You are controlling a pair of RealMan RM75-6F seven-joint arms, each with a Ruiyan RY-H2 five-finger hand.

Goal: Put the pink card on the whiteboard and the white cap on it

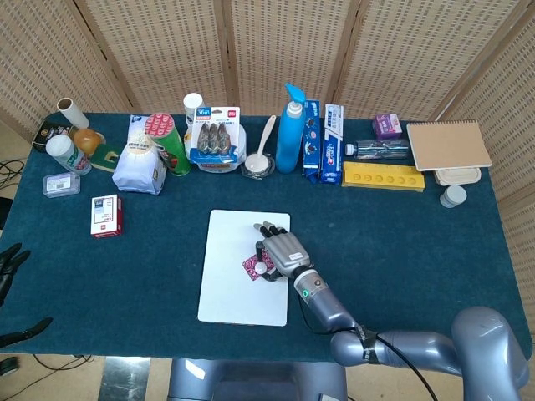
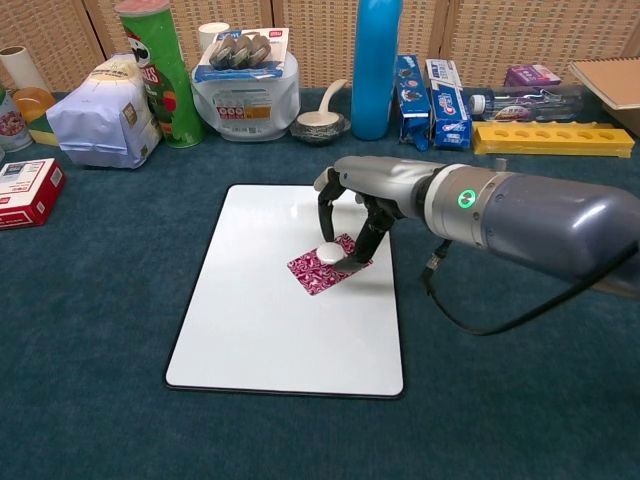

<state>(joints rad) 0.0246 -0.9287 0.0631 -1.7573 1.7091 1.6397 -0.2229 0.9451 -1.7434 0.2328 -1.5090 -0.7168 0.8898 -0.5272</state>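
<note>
- A dark blue cloth-covered table (image 1: 401, 234) held a white rectangular whiteboard (image 2: 260, 330) near its middle, with groceries and toiletries lined up along the far edge.
- The pink card (image 2: 307, 271) lay flat on the whiteboard, right of centre — patterned, thin and tilted at an angle.
- The right hand (image 2: 352, 205) reached over the card from the right, fingers pointing down; the white cap (image 2: 330, 253) was pinched at their tips, the hand otherwise only loosely curled.
- The cap sat directly over the card, at or just above its surface; whether it touched could not be told.
- The left hand (image 1: 10, 263) showed only as dark fingers at the table's left edge in the head view, apart and holding nothing.
- The cap looked small, rigid, smooth and very light — likely to roll or skid if dropped, so a low, gentle release would suit it, with the hold kept on its rim.
- The card looked light and flexible; a nudge from the fingers could slide it across the slick board.
</note>
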